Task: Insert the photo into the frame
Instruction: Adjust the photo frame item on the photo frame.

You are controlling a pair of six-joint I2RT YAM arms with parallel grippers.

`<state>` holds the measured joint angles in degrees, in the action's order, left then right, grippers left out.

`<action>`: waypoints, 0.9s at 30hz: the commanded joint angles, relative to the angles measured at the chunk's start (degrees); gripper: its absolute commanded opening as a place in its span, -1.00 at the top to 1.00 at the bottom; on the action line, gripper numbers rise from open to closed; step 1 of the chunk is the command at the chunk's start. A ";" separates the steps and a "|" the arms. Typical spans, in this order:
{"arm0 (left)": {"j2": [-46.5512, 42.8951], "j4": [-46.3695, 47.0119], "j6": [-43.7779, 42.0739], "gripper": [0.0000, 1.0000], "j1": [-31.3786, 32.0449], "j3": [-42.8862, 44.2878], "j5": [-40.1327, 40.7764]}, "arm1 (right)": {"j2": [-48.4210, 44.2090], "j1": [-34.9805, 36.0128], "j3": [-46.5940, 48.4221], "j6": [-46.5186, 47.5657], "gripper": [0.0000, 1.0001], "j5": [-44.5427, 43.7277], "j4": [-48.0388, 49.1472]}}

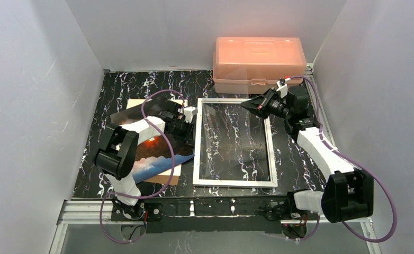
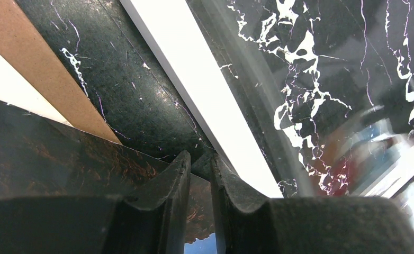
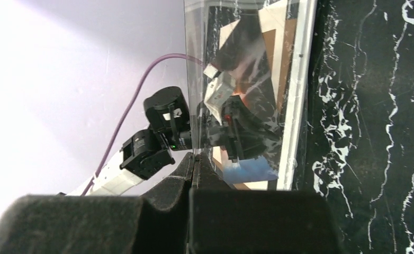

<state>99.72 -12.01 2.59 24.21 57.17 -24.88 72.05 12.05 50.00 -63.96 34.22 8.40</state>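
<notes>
The photo [image 1: 154, 153], dark with an orange glow and a blue bottom, lies left of the frame on a brown board. My left gripper [image 1: 188, 138] points down at its right edge. In the left wrist view the fingers [image 2: 200, 159] stand a narrow slit apart over the photo [image 2: 46, 153], whose face shows in the gap. I cannot tell whether they grip it. The white frame [image 1: 196, 159] lies flat at centre. My right gripper [image 1: 243, 106] is shut [image 3: 194, 159] on the right edge of the clear pane [image 3: 247, 79], which is tilted up off the frame's rail [image 3: 295, 106].
A pink plastic box [image 1: 259, 63] stands at the back, just behind the frame. The brown backing board [image 1: 136, 103] sticks out from under the photo on the left. The frame's left rail [image 2: 194, 79] runs close beside the left fingers. White walls enclose the table on three sides.
</notes>
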 commanded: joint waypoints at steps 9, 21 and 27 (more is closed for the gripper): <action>-1.69 -2.26 0.02 0.65 0.15 2.00 -0.90 | -5.87 0.03 1.47 -7.22 0.97 -1.93 2.78; -3.48 -4.20 1.17 0.67 0.20 3.82 -2.17 | -8.12 1.31 -1.98 -13.24 0.97 -4.06 5.44; -3.27 -5.44 1.42 0.67 0.14 5.98 -1.86 | -8.94 2.78 -2.28 -15.25 0.97 -6.68 5.30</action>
<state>98.94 -15.31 3.73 24.18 60.18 -25.78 65.54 14.00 47.77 -76.79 29.63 10.24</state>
